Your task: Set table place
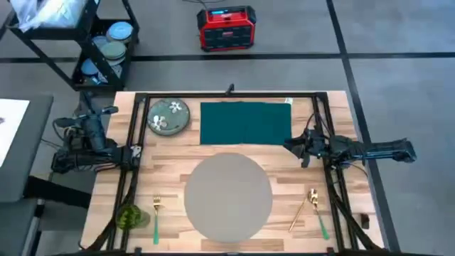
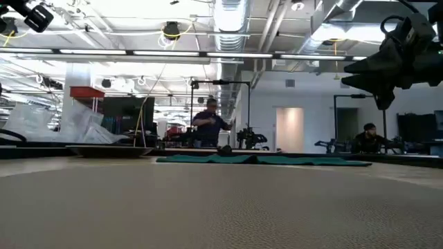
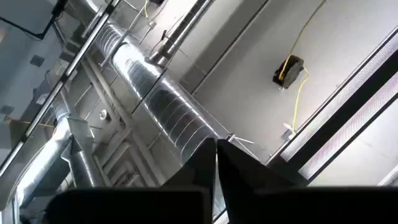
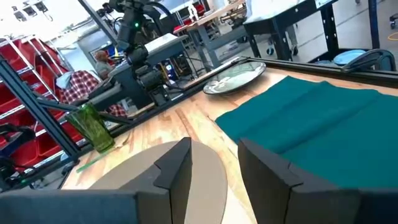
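Currently on my screens, item by item. Placemat point(image 1: 228, 197): large, round, plain grey, flat on the worktop point(image 1: 167, 158) at centre near side; nothing rests on it. It fills the foreground of the low view point(image 2: 221, 207).

Napkin point(image 1: 246, 123): dark teal, rectangular, spread flat just beyond the placemat's far edge; I cannot tell whether the two touch. Plate point(image 1: 168, 116): small, green, floral, at the far left, just left of the napkin.

Glass point(image 1: 129, 216): green, upright, near left corner. Green-handled fork point(image 1: 156, 215): just right of the glass, left of the placemat and apart from it. Gold cutlery point(image 1: 306, 207): lying slanted to the right of the placemat, with a green-handled piece point(image 1: 321, 223) beside it.

Right claw point(image 1: 294, 146): I see it hovering over the worktop at the right, beside the napkin's near right corner. Fingers point(image 4: 177, 163) parted with a clear gap between them, holding nothing.

Left claw point(image 1: 112, 110): raised at the worktop's left edge, off to the left of the plate, its wrist camera looking up at ceiling ducts. Its fingertips point(image 3: 202, 163) meet at a point, closed on nothing.

Beyond the worktop: black wire cart point(image 1: 85, 43) with blue dishes at far left, red box point(image 1: 226, 28) on the floor. Two people point(image 2: 210, 123) show far back in the low view.
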{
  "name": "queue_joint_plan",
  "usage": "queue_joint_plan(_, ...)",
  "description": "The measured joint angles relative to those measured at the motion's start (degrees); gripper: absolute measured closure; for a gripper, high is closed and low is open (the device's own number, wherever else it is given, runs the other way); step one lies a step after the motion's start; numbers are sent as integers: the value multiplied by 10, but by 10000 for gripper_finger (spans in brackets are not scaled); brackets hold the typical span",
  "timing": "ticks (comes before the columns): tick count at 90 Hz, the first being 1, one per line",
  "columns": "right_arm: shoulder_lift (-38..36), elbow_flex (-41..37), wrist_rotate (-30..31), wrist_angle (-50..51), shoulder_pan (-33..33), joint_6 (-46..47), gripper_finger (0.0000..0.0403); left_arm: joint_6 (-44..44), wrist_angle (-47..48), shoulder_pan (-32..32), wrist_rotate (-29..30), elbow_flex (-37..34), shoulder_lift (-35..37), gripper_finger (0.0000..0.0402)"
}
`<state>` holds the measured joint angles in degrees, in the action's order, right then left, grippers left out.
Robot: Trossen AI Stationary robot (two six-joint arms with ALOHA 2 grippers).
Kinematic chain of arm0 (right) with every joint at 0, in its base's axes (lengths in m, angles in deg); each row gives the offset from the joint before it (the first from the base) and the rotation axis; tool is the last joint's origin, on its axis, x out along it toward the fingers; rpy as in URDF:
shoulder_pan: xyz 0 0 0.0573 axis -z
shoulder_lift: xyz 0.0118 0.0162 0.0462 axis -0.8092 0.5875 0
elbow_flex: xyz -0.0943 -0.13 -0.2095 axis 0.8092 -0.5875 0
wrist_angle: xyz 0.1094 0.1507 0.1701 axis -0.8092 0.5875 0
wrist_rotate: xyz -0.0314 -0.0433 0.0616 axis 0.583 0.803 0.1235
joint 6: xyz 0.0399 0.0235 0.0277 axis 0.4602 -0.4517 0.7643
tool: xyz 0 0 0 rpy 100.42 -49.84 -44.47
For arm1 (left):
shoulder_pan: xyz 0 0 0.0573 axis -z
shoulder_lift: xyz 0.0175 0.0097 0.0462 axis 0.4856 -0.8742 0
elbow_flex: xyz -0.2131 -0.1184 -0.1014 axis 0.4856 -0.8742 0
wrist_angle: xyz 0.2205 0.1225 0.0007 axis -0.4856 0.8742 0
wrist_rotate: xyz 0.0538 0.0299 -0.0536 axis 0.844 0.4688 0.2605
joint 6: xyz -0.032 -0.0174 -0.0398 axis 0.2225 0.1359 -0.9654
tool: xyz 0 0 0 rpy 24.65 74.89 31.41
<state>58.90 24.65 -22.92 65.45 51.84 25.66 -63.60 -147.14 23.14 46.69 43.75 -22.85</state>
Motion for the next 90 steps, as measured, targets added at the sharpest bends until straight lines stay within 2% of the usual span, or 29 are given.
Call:
queue_joint_plan(38, 0, 0, 0, 0, 0, 0, 283, 0, -8, 0, -1, -3, 0, 402)
queue_joint_plan(42, 0, 0, -1, 0, 0, 0, 283, 23, -27, 0, -10, -11, 1, 402)
queue_joint_plan(44, 0, 0, -1, 0, 0, 0, 283, 45, -28, 0, -27, -16, 1, 402)
queue_joint_plan(48, 0, 0, -1, 0, 0, 0, 283, 96, -6, 0, -97, -32, 1, 402)
queue_joint_plan(56, 0, 0, -1, 0, 0, 0, 283, 154, 102, 0, -245, -65, 0, 402)
queue_joint_plan(63, 0, 0, -3, 0, 0, 0, 283, 74, 263, 1, -358, -66, 0, 402)
queue_joint_plan(67, 0, 0, -4, 0, 0, 0, 283, 21, 381, 2, -386, -65, -10, 402)
queue_joint_plan(72, 0, 0, -4, 0, 0, 0, 283, -16, 505, 4, -375, -66, -30, 402)
queue_joint_plan(77, 0, 0, -4, 0, 0, 0, 283, -52, 594, 10, -321, -68, -55, 402)
queue_joint_plan(84, 0, 0, -4, 0, 0, 0, 283, -112, 695, 18, -240, -69, -93, 402)
queue_joint_plan(90, 0, 0, -3, 0, 0, 0, 283, -146, 729, 27, -185, -69, -135, 402)
